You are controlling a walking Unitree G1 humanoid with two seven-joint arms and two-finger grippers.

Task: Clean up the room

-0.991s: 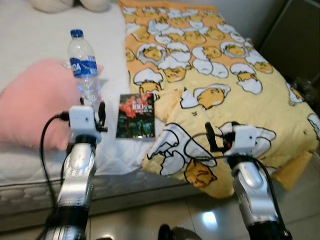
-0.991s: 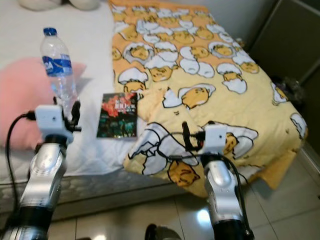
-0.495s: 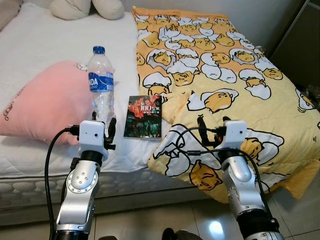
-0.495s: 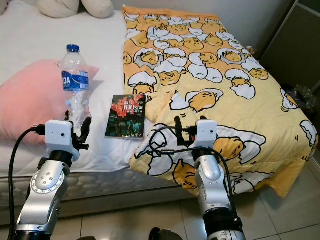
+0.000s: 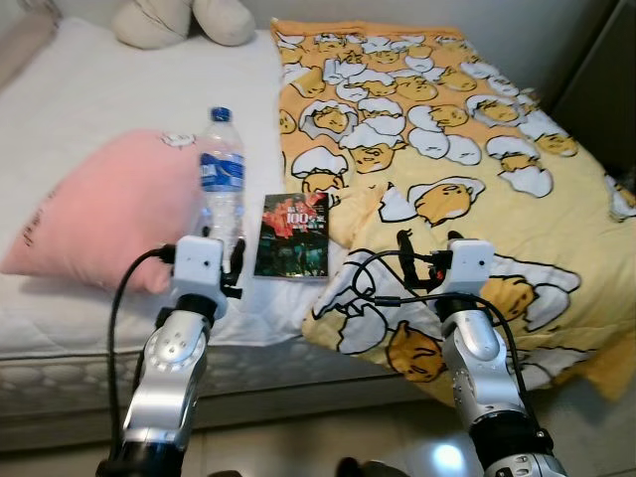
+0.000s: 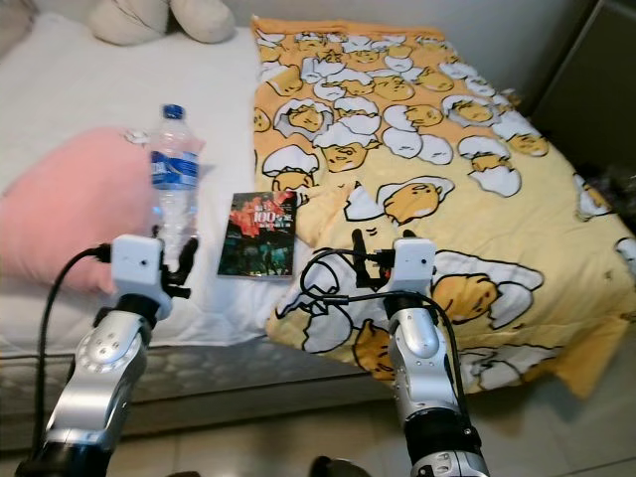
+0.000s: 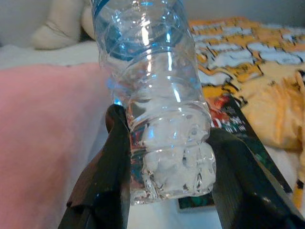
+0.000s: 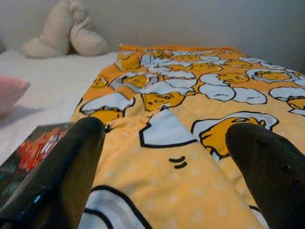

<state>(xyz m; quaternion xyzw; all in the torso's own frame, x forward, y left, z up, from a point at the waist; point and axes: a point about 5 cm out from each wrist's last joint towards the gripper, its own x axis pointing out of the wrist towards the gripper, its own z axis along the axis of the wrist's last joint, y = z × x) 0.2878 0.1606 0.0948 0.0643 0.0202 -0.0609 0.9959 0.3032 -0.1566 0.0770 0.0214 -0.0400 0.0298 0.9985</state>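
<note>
Gripping the clear bottle (image 5: 223, 177) near its base, the left gripper (image 7: 164, 157) holds it upright above the bed's (image 5: 89, 119) front edge, both black fingers (image 7: 114, 157) pressed against the ribbed plastic (blue cap and label up top). The right gripper (image 8: 167, 157) hovers spread and holding nothing over the yellow blanket (image 5: 477, 169). Just right of the bottle, a book (image 5: 293, 236) lies flat on the white sheet, its right edge touching the blanket. A pink pillow (image 5: 99, 219) sits left of the bottle. Farthest back, a beige plush (image 5: 184, 20) rests at the head.
</note>
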